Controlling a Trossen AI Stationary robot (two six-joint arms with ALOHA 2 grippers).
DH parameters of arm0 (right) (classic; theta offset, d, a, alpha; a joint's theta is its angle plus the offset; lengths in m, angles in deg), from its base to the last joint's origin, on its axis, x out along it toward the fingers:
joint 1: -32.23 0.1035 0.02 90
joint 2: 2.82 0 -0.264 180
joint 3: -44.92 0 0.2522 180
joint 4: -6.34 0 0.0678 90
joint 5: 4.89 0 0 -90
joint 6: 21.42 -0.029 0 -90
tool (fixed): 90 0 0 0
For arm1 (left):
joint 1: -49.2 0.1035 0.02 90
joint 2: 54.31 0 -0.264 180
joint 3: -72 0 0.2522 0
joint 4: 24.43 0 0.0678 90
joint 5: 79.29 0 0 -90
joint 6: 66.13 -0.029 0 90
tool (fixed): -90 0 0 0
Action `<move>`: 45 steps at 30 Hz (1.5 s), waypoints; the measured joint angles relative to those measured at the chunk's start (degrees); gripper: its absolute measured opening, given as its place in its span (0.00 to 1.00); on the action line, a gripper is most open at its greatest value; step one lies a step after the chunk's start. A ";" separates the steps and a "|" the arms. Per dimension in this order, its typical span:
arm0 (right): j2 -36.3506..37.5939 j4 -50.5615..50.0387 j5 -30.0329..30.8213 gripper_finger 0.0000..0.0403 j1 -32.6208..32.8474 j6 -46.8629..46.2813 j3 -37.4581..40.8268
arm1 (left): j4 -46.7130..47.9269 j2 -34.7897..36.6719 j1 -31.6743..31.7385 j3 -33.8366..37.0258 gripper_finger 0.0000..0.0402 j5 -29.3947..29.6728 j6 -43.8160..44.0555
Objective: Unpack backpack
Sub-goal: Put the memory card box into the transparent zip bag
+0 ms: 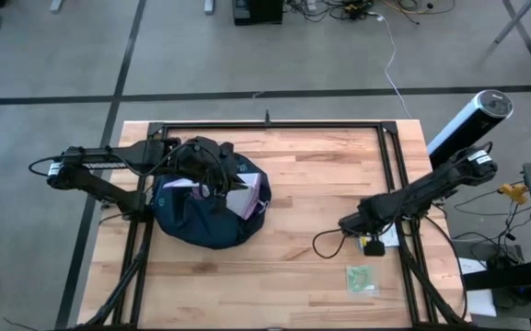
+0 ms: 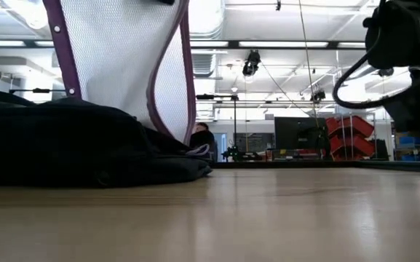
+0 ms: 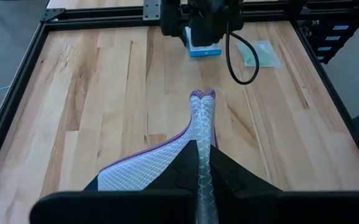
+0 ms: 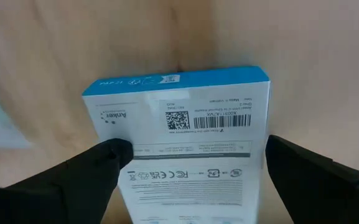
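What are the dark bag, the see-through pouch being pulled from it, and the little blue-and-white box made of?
The backpack looks like soft matte navy fabric, slumping in folds. The pouch, pinched in the left tool, seems clear plastic over white mesh with purple fabric edging. The box between the right tool's open fingers looks like smooth printed cardboard, probably.

Surface (image 1: 311,184): pale butcher-block wood, smooth, satin sheen noted. Backpack (image 1: 196,221): soft matt navy cloth. Pouch (image 3: 201,134): white mesh fabric, purple-edged. Box (image 4: 185,149): smooth printed cardboard, blue and white. Frame (image 1: 265,126): matt black metal.
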State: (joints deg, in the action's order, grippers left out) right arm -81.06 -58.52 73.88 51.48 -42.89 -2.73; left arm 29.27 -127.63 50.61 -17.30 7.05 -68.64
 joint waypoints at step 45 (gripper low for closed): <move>-9.81 0.94 10.60 0.91 13.00 -14.83 -14.64 | -0.87 0.00 -0.63 0.76 0.00 -0.05 -1.46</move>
State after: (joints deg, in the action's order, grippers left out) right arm -90.87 -57.58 84.48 64.48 -57.72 -17.37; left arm 28.40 -127.63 49.97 -16.55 7.00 -70.10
